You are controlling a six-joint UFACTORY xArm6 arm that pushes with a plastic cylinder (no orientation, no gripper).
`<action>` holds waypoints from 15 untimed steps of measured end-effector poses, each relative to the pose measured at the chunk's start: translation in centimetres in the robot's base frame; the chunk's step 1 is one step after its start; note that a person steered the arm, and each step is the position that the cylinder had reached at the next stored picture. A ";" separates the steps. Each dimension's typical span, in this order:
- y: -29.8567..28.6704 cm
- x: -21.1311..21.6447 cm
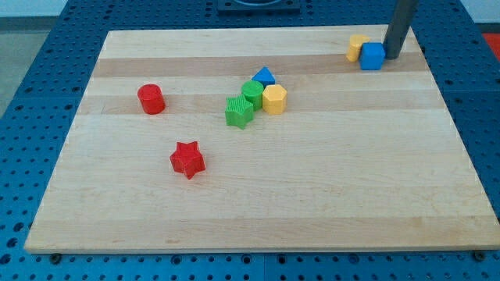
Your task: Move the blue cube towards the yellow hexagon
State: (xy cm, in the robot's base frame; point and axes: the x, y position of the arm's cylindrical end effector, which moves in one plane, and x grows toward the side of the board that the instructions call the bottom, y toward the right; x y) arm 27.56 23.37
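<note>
The blue cube [372, 56] sits near the top right corner of the wooden board [258, 211]. My tip [391, 58] is at the cube's right side, touching it or very nearly so. A small yellow block [357, 47], shape unclear, touches the cube's upper left. The yellow hexagon [274, 99] lies near the board's middle, well to the left of the cube and below it, in a cluster of blocks.
The cluster also holds a blue triangle [264, 76], a green cylinder [252, 93] and a ridged green block [239, 112]. A red cylinder [151, 99] sits at the left and a red star [187, 159] lies below it.
</note>
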 end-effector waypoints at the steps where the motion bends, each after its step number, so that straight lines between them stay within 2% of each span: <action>1: 0.0 -0.7; 2: 0.0 -1.5; 4: -0.7 -0.1; 7: -4.5 0.2; 12: -9.5 8.8; 15: -10.7 11.7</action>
State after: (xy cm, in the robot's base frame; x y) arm 39.30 12.63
